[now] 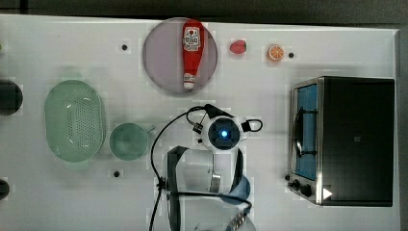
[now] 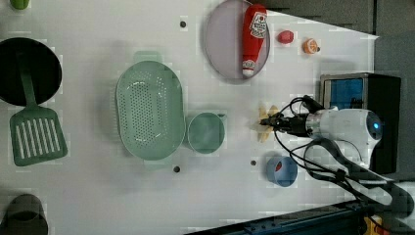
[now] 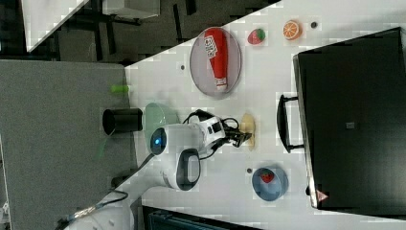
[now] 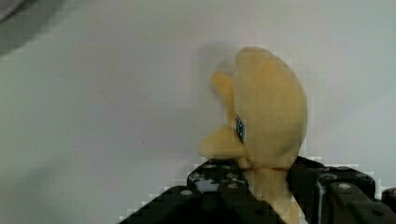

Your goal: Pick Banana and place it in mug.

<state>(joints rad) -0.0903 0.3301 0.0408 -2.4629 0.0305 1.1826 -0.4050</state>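
The toaster oven [image 2: 359,98] stands just behind the arm in the left view, and the colander [image 2: 149,110] lies well out ahead of the hand, past the mug. The plate [image 2: 225,41] with the ketchup bottle [image 2: 253,36] sits off to one side of the hand, and the blue bowl [image 2: 281,171] sits near it on the other side.

The mug [image 2: 206,132] stands empty on the table [image 2: 98,196], ahead of the gripper [image 2: 270,122] and clearly apart from it.

The banana [image 4: 271,112] lies on the table right at the fingertips. In the wrist view the black fingers [image 4: 327,186] flank its lower end on both sides, narrowed close around it; whether they already press it firmly I cannot tell.

So the grasp looks about made. Lifting, carrying across to the mug and dropping it in are all left to do.
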